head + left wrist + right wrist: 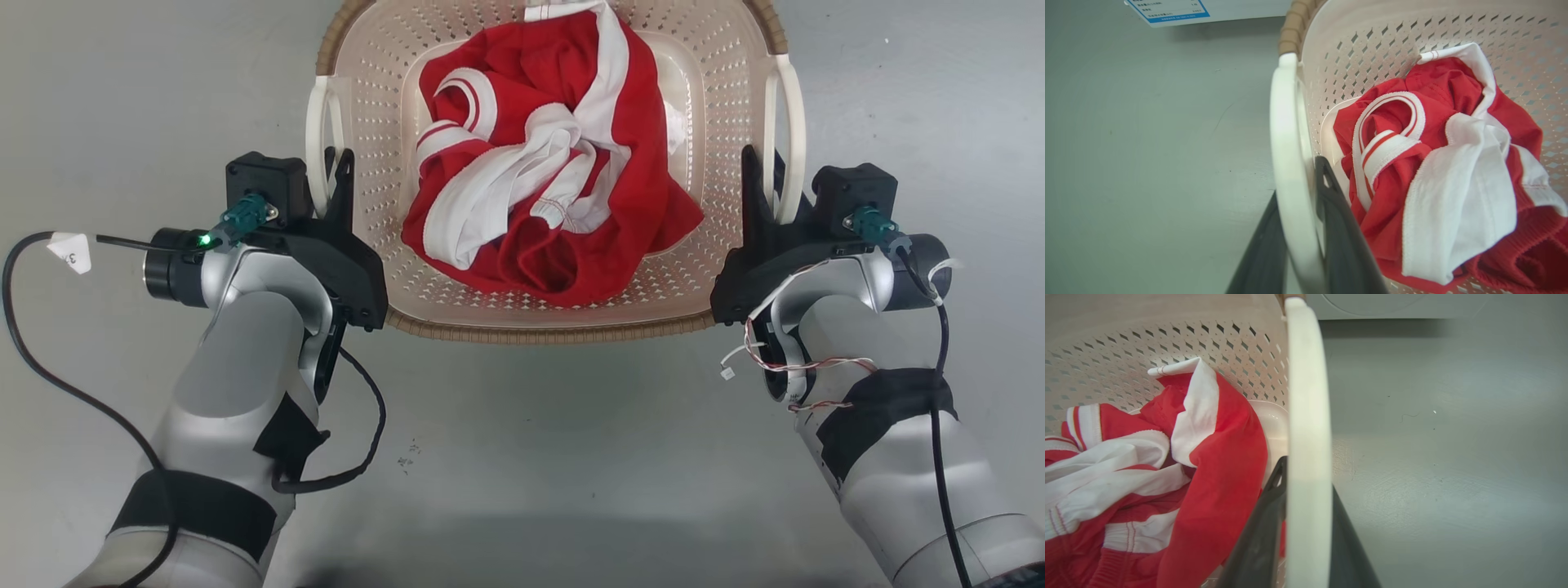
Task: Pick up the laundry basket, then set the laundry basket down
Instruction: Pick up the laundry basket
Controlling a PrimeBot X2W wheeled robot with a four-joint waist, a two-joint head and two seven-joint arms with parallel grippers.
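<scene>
The laundry basket hangs level between the two grippers, its white side handles running straight through their fingers. A crumpled red and white garment lies inside, just inboard of each gripper's inner finger. The left gripper is clamped on the left handle. In the left wrist view the band passes between the two dark fingers, one inside the basket wall and one outside. The right gripper is closed the same way on the right handle. Beyond both sets of fingertips and outboard of the wrists lies bare grey floor. Whether the base rests on it or hangs above it, I cannot tell.

The step in hand looks like carrying the basket on both handles. To do it well, both arms should probably travel together at one height, so the rim does not tip and the garment does not slide toward one gripper. The handles are thin and smooth and could twist in the grip, so slow motion is wise. The fingers should part only once the base sits flat.
</scene>
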